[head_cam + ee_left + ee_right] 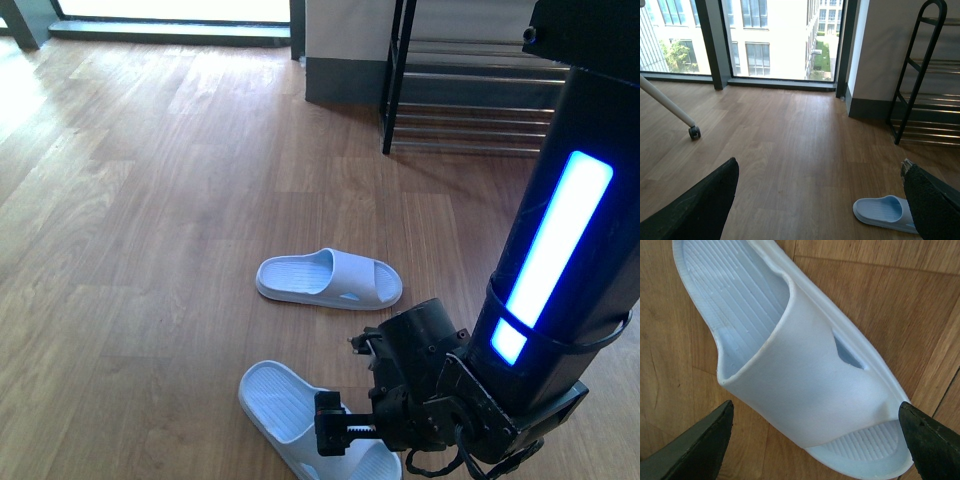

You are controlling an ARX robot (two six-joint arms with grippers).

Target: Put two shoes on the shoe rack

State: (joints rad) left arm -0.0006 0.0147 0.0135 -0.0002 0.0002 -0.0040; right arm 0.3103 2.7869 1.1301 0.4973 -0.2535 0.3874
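Pale blue one-piece open-toe rubber slide [805, 390], lying sole-down on the brown wood-plank floor [150, 200] directly beneath the right gripper [813, 442]. The black fingers [695, 450] are spread wide, one to each side of the strap, pinching nothing. Whether either tip touches the rubber cannot be told.

Risk 1: the strap is a soft, hollow arch. A closing grip probably squashes it rather than seating firmly, so the slide may twist or slip free on lifting.

Risk 2: the tips sit low beside the sole edge, so any further descent may jam them against the floor.

The left gripper [815, 207], held clear of both slides, is likewise spread and carries nothing.

Just beyond the right hand lies the second pale blue slide [330, 278], apart from the first and set crosswise. A low swing of the carried shoe could knock it.

Well beyond both, ahead of the hand, stands the open shoe rack [480, 72], with a thin black frame and chrome bars.

Risk 3: the carry is long and the shelves are spaced bars. A tilted or loosely held slide may catch on a bar or drop through a gap.
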